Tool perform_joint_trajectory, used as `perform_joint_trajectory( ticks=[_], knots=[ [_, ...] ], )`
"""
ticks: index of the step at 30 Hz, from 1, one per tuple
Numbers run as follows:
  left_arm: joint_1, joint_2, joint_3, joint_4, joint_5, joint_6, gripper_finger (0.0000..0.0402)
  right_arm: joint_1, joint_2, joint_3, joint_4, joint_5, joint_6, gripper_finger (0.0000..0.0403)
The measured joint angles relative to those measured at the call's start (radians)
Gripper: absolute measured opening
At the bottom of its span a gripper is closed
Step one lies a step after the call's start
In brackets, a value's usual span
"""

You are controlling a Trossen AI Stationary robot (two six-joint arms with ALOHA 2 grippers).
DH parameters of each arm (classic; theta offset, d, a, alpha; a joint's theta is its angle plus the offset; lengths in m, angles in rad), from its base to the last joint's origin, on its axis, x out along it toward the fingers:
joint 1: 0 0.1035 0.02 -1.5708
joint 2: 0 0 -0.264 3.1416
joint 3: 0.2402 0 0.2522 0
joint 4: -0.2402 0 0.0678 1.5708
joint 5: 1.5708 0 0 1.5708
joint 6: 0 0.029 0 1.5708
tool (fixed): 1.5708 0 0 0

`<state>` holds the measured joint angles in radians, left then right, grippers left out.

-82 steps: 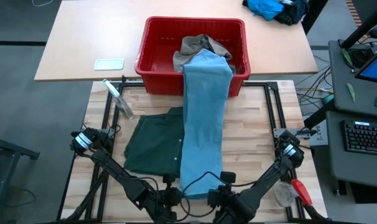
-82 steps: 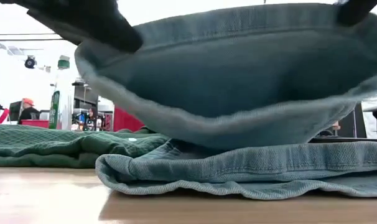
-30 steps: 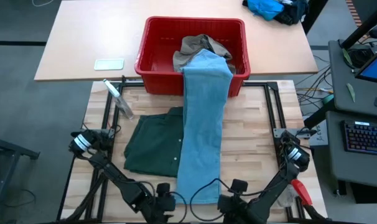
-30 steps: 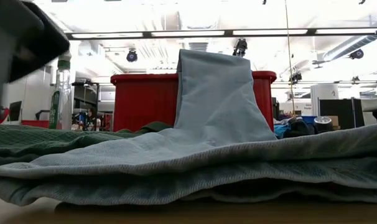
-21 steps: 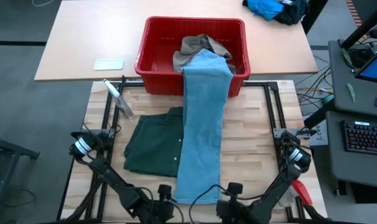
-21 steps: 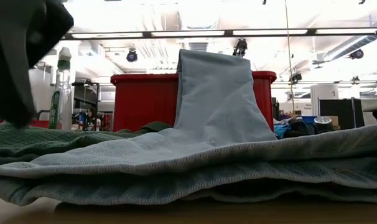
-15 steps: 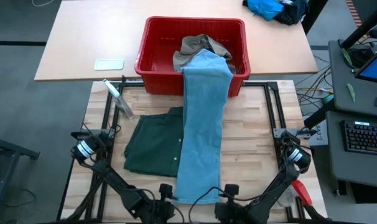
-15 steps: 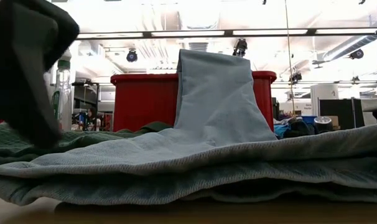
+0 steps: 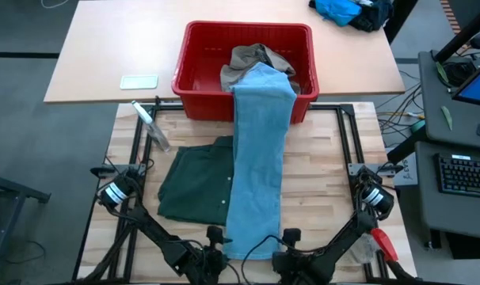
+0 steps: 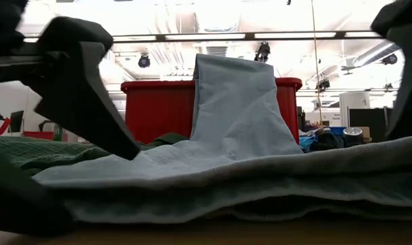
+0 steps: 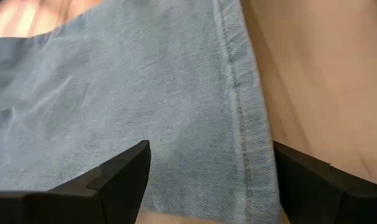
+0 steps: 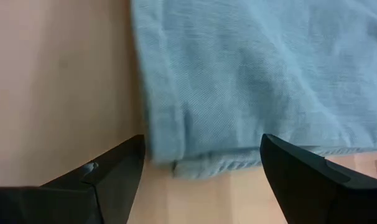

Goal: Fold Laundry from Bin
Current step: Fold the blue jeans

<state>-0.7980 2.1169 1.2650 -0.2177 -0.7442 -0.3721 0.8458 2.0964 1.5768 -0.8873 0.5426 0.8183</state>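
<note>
The light blue trousers [image 9: 256, 166] run from the red bin [image 9: 196, 32] to the table's near edge. Their far end hangs over the bin's near rim; the rest lies flat, covering the right edge of the dark green shorts [image 9: 194, 186]. A khaki piece [image 9: 252, 57] lies inside the bin. My left gripper [image 11: 210, 149] stands open over the trousers' near left corner [image 9: 228, 241]. My right gripper [image 12: 202, 140] stands open over the near right corner [image 9: 276, 237]. Whether either finger touches the cloth, I cannot tell.
A clear bottle [image 9: 150, 124] lies at the table's far left, and a white flat object [image 9: 139, 81] beside the bin. A red-handled tool [image 9: 382, 244] lies near the right edge. A bright blue cloth heap [image 9: 347, 11] sits at the far right corner.
Both grippers have opened and come down over the trousers' near end. In the low view my left gripper has come down toward the cloth. The trousers' near end has been lowered onto the table and let go.
</note>
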Motion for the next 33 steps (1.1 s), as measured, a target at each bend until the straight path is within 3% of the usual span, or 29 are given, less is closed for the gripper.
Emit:
perform_joint_trajectory(
  ticks=[8, 12, 17, 23, 29, 33],
  knots=[
    [0.038, 0.022, 0.001, 0.016, -0.008, 0.011, 0.0269, -0.048, -0.002, -0.05, 0.054, -0.006, -0.074, 0.029],
    [0.057, 0.034, 0.002, 0.017, -0.014, -0.011, 0.024, -0.077, -0.008, -0.076, 0.097, -0.062, -0.104, 0.0261],
    [0.065, 0.042, 0.0, 0.02, -0.022, -0.028, 0.0171, -0.082, -0.008, -0.103, 0.143, -0.078, -0.105, 0.0172],
    [0.063, 0.043, 0.006, 0.051, -0.019, 0.018, 0.0028, -0.069, -0.002, -0.087, 0.167, -0.086, -0.127, 0.003],
    [0.047, 0.048, 0.071, 0.018, 0.013, 0.104, 0.0026, -0.038, 0.001, -0.045, 0.147, -0.096, -0.121, 0.003],
    [0.032, 0.048, 0.14, -0.007, 0.093, 0.133, 0.001, -0.015, 0.0, -0.01, 0.16, -0.123, -0.109, 0.003]
  ],
)
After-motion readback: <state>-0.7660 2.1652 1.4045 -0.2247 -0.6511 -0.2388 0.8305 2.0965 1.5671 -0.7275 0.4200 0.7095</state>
